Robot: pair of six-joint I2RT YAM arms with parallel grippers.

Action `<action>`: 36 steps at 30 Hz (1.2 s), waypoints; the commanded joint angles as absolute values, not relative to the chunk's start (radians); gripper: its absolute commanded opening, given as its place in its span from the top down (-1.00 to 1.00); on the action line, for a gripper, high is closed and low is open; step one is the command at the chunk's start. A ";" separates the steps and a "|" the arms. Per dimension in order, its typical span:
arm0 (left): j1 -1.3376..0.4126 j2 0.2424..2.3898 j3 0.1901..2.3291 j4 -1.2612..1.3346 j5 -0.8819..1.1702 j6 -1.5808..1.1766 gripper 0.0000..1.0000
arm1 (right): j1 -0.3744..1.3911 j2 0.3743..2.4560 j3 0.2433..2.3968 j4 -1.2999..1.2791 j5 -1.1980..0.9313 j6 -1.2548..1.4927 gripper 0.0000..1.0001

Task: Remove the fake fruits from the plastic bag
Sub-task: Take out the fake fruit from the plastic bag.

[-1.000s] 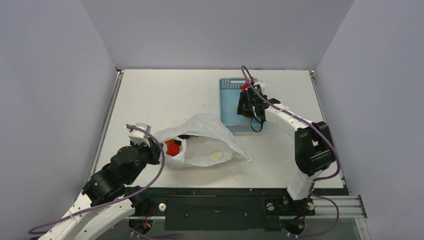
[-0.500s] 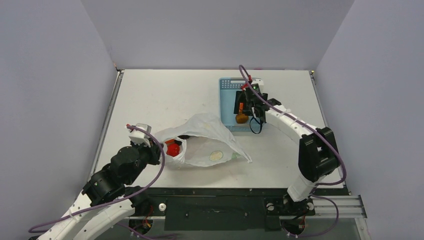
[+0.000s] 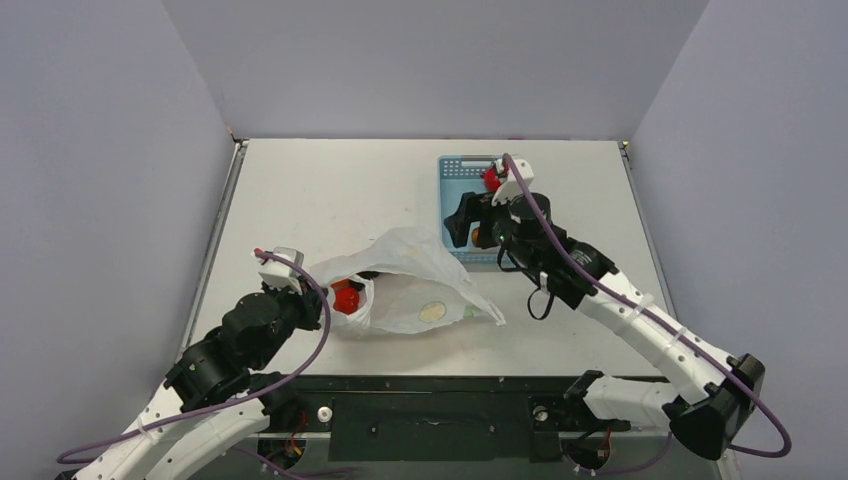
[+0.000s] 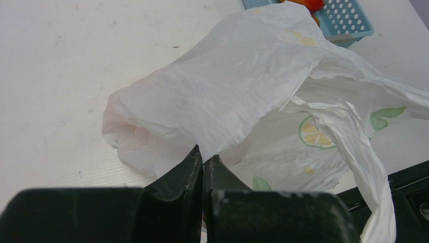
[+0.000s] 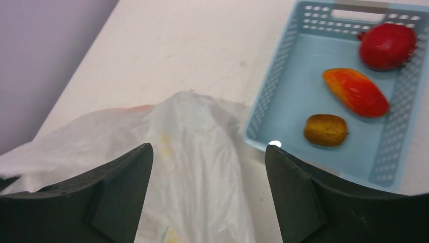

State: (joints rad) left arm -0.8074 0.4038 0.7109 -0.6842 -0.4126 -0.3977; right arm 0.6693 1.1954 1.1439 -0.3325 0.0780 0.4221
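The white plastic bag (image 3: 415, 290) lies on the table at the near left, its mouth facing right. My left gripper (image 3: 318, 300) is shut on the bag's edge at the mouth, and the left wrist view shows the fingertips pinching the film (image 4: 203, 154). A red fruit (image 3: 347, 297) and something orange show inside the mouth. My right gripper (image 3: 462, 225) is open and empty, hovering between the bag (image 5: 187, 152) and the blue basket (image 5: 275, 86). The brown kiwi (image 5: 325, 129) lies in the basket.
The blue basket (image 3: 455, 170) stands at the back middle, right of the bag. It also holds a red-orange mango (image 5: 355, 92) and a round red fruit (image 5: 387, 45). Purple walls enclose the table on three sides.
My right gripper has let the kiwi go into the basket, then risen and swung a little left, with its jaws open. The left gripper and the bag have not moved.
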 commanded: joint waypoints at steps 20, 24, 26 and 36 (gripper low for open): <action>-0.815 0.423 0.713 -0.630 -0.415 -0.390 1.00 | 1.214 1.371 0.891 0.180 0.127 0.532 0.50; -0.815 0.431 0.712 -0.625 -0.409 -0.387 1.00 | 1.215 1.469 0.901 0.284 0.165 0.568 0.54; -0.815 0.437 0.713 -0.624 -0.407 -0.387 1.00 | 1.214 1.521 0.915 0.318 0.200 0.581 0.54; -0.822 0.437 0.713 -0.630 -0.408 -0.386 1.00 | 1.196 1.813 1.061 0.470 0.212 0.591 -0.04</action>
State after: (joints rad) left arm -0.8112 0.4442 0.7105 -0.6834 -0.4118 -0.3969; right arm 1.2041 1.7611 0.9695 0.3305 0.1932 0.5869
